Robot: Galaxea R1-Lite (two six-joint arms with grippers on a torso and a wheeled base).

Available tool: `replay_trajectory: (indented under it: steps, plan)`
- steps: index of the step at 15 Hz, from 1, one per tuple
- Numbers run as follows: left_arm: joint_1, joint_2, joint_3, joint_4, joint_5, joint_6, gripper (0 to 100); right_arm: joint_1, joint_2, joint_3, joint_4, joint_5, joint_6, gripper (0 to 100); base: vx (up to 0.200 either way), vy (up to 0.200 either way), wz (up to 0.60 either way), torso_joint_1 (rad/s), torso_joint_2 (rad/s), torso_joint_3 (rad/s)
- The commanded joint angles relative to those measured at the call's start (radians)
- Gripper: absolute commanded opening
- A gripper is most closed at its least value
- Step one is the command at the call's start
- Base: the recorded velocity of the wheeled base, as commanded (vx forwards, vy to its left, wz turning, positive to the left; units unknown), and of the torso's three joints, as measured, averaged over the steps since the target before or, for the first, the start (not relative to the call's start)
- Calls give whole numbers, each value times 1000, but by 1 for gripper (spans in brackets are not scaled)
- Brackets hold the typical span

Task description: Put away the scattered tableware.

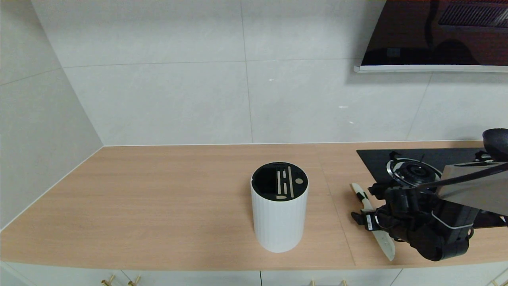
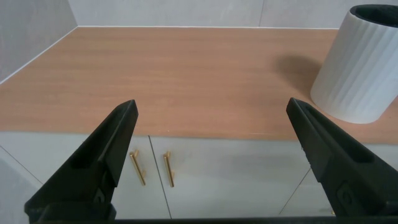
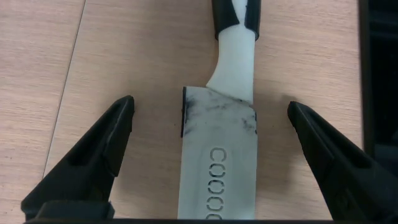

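Observation:
A white knife (image 1: pixel 385 242) with a black-and-white handle lies on the wooden counter (image 1: pixel 158 198), right of centre beside the stove. My right gripper (image 1: pixel 367 204) hovers open just over it, one finger on each side. In the right wrist view the smudged white blade (image 3: pixel 217 143) lies between the fingers (image 3: pixel 93 168) of that gripper (image 3: pixel 211 168). A white ribbed cylindrical holder (image 1: pixel 279 210) with a black slotted top stands mid-counter. My left gripper (image 2: pixel 211 165) is open and holds nothing, in front of the counter's front edge, with the holder (image 2: pixel 357 62) off to one side.
A black gas stove (image 1: pixel 416 171) with a burner sits at the right, a dark pot (image 1: pixel 496 143) beyond it. A range hood (image 1: pixel 436 35) hangs above. Tiled walls close the back and left. Cabinet doors with gold handles (image 2: pixel 152 168) lie below the counter edge.

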Motion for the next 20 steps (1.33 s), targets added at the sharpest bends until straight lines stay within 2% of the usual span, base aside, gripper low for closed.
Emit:
replay_trajectory:
  steps: [1,9,14,18,20]
  plan:
    - [0,0,0,0,0,0,100,-3,-3,3,2,-1,-1,0,0,0,0,0,0,0]
    - [0,0,0,0,0,1,100,-3,-14,10,0,-2,2,0,0,0,0,0,0,0]
    - [0,0,0,0,0,1,100,8,-175,63,0,-28,44,0,0,0,0,0,0,0]
    - [0,0,0,0,0,4,100,66,-385,133,2,-28,61,0,0,0,0,0,0,0]
    - [0,0,-3,-13,3,36,100,113,-485,164,3,-33,62,0,0,0,0,0,0,0]
